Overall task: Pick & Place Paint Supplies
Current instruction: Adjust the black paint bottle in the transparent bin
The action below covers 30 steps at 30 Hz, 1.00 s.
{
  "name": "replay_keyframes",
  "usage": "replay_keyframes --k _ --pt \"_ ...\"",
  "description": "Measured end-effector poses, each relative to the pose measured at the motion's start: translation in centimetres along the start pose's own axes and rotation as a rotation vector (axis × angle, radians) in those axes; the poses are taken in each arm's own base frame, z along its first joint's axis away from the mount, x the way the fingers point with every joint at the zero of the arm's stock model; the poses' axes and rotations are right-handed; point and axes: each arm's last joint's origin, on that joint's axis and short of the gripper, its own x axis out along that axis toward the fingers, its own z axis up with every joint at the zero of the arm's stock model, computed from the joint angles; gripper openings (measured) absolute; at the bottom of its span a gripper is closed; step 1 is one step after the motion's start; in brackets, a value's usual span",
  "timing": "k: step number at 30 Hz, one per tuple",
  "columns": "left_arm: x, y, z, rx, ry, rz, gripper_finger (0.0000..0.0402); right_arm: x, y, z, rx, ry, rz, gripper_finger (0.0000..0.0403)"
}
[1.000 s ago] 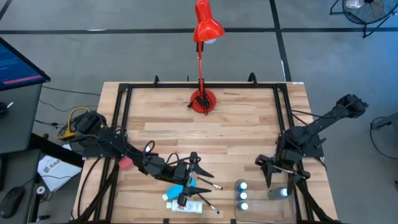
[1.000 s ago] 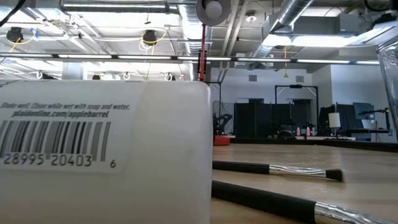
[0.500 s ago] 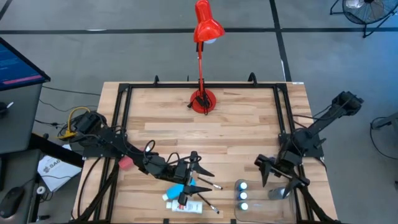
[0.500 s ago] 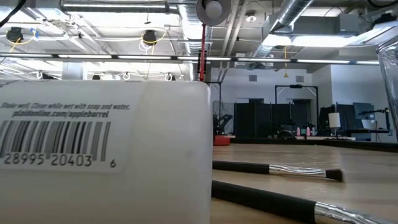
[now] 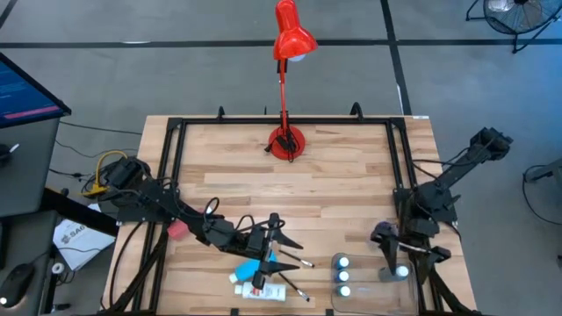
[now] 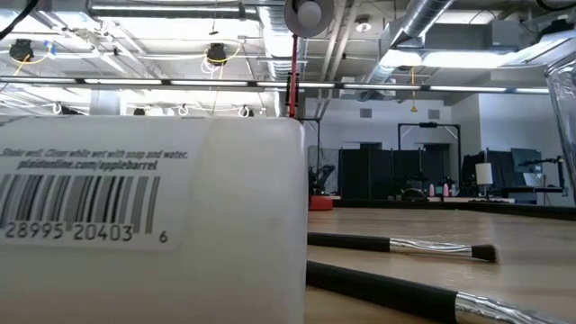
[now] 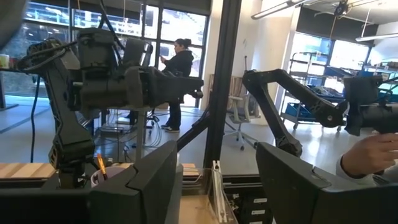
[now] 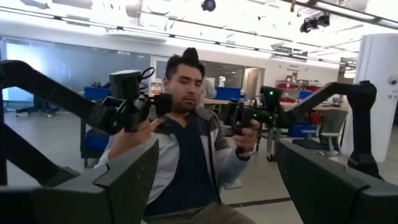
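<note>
I have the left hand (image 5: 266,254) high over the front middle of the desk (image 5: 342,175), fingers spread apart with nothing between them, sitting right above the cluster of paint supplies. Under it from above I see a blue paint bottle (image 5: 249,267) lying on its side, a white tube (image 5: 265,292) just in front of it near the desk's edge, and thin dark paintbrushes (image 5: 292,260) fanned out beside them. A pink-red bottle (image 5: 176,230) lies further toward the left arm's base, partly covered by the arm.

The right hand (image 5: 387,248) hangs at the front right corner, fingers wide apart and empty, just beside three white-capped bottles (image 5: 342,276) standing in a row in a clear tray (image 5: 367,294). A lilac cup (image 5: 399,272) stands right next to that hand.

At desk level a white bottle with a barcode label (image 6: 148,220) fills the near view, with two dark brushes (image 6: 396,245) lying flat behind it.

The red lamp (image 5: 287,79) stands at the back middle. Through the right wrist I see a person (image 8: 186,155) seated beyond the desk
</note>
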Motion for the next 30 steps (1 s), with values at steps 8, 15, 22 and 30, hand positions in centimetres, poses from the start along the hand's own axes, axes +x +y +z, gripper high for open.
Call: replay_keyframes --k 8,15,22,30 --pt "0.2 0.5 -0.3 -0.021 0.007 0.019 0.0209 -0.6 -1.2 0.0 0.031 0.001 -0.151 0.0315" --pt "0.2 0.5 -0.3 -0.02 0.01 0.02 0.0209 -0.9 -1.3 0.0 0.028 0.013 -0.054 0.0315" --pt "0.2 0.6 -0.4 -0.018 0.011 0.025 0.0209 -0.9 -0.8 -0.1 0.027 0.034 0.098 0.0313" --pt "0.2 0.6 -0.4 -0.018 0.012 0.025 0.0209 -0.5 -1.2 -0.9 0.062 0.063 0.085 0.031"
